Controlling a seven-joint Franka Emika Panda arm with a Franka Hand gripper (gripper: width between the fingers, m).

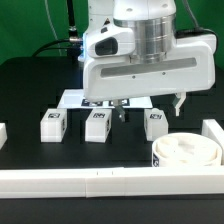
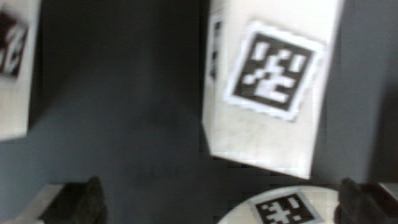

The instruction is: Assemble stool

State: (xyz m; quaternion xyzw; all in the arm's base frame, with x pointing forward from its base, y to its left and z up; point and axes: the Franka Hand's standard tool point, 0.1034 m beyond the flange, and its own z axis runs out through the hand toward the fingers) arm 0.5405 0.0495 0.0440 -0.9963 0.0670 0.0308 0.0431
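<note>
Three white leg blocks with tags stand in a row on the black table: left [image 1: 52, 124], middle [image 1: 97, 125], right [image 1: 155, 124]. The round white seat disc [image 1: 185, 152] lies in front of the right block, at the exterior view's right. My gripper [image 1: 150, 110] hangs just above the front end of the right block, open and empty. In the wrist view the gripper [image 2: 217, 205] has its dark fingertips [image 2: 71, 200] wide apart. A tagged leg block [image 2: 267, 90] fills the middle, part of the seat disc [image 2: 285, 205] shows near the fingertips, and another block [image 2: 15, 60] is at the edge.
The marker board [image 1: 80, 99] lies flat behind the blocks, partly under the arm. Long white border rails run along the front [image 1: 100, 182] and the exterior view's right [image 1: 212, 130], with a short piece at the left edge [image 1: 3, 132].
</note>
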